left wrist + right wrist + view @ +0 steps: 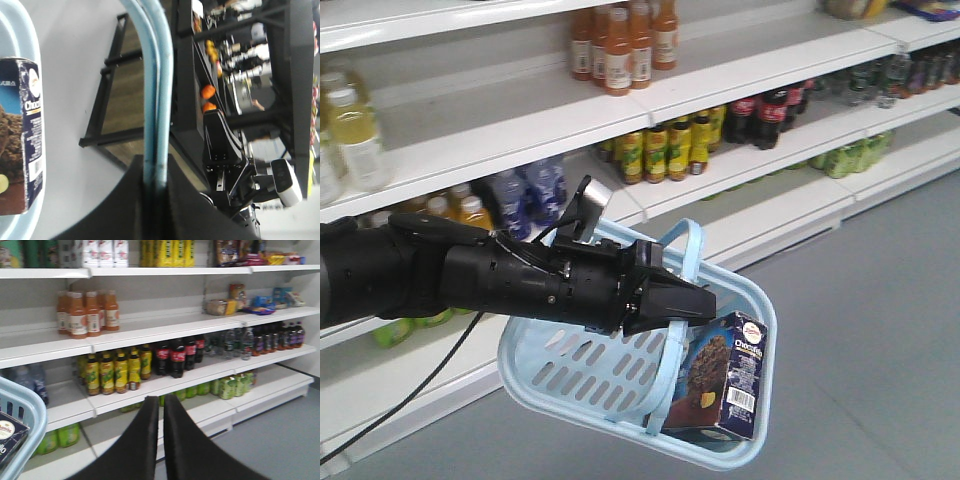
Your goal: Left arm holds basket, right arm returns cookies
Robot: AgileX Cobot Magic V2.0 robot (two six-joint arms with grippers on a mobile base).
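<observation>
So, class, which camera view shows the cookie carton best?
The exterior front view: the carton sits in the basket with its cookie picture, name and barcode side all visible. The left wrist view catches only a cropped part at the frame edge; the right wrist view shows just a corner.

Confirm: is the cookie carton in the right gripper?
No, the cookies lie inside the basket, and the right gripper is empty.

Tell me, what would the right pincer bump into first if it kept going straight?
Probably the white shelf edge below the cola bottles; the right pincer points there, nothing between, though depth is unclear.
</observation>
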